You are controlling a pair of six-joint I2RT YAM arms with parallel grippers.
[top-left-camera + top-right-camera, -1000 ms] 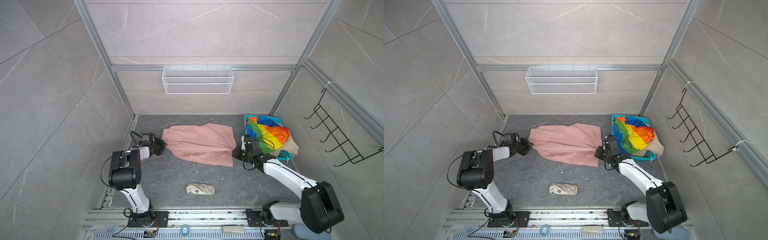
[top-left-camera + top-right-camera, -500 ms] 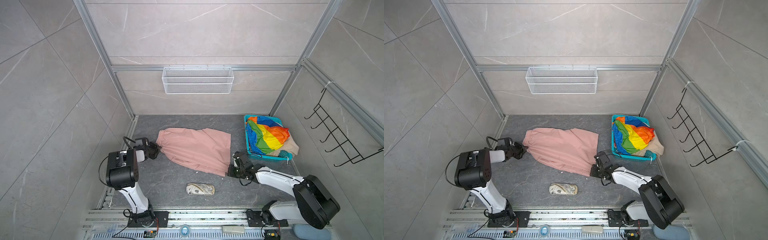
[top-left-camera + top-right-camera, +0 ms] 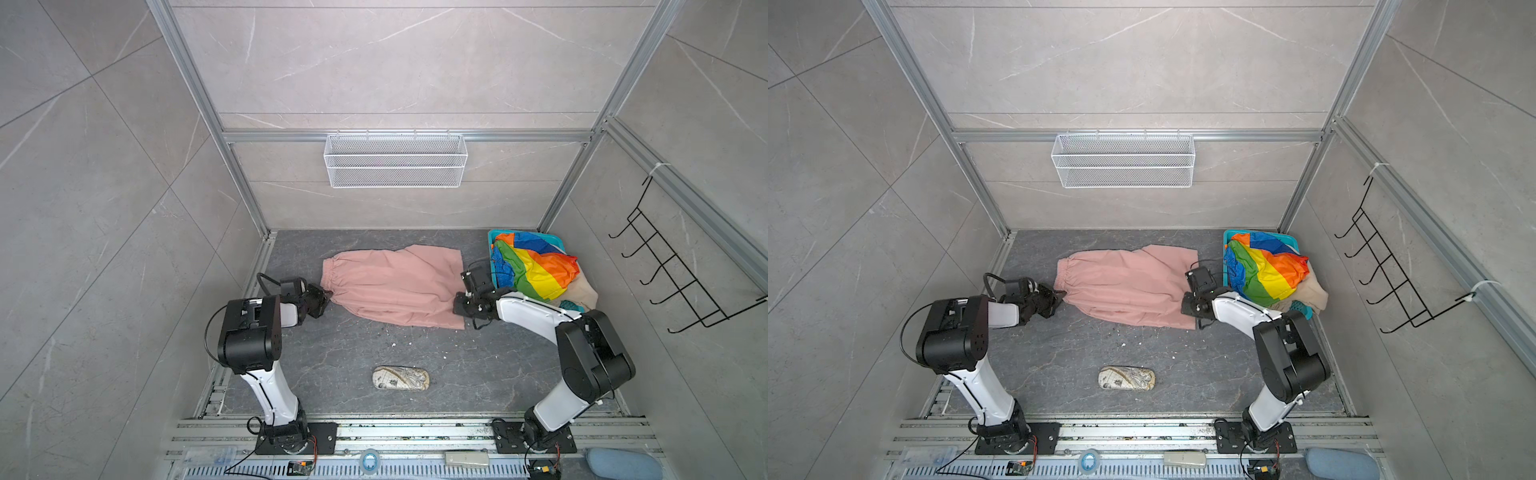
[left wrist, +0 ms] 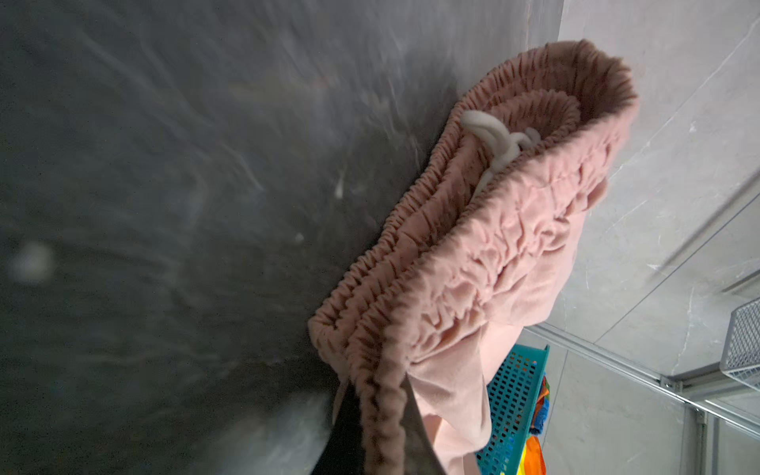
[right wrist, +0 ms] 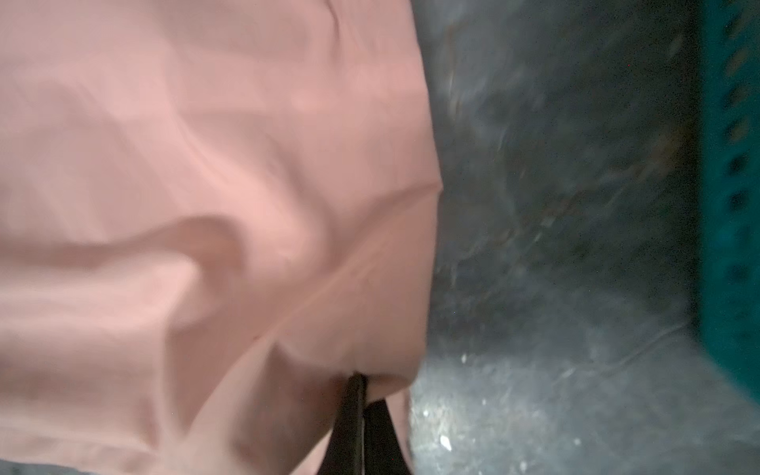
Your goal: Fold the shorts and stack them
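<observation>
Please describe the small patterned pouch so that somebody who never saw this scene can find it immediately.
Start at the dark grey table. In both top views, below the pink shorts and nearer the viewer, the pouch lies by itself. It is the only small oblong thing there, cream with a dark map-like print.
</observation>
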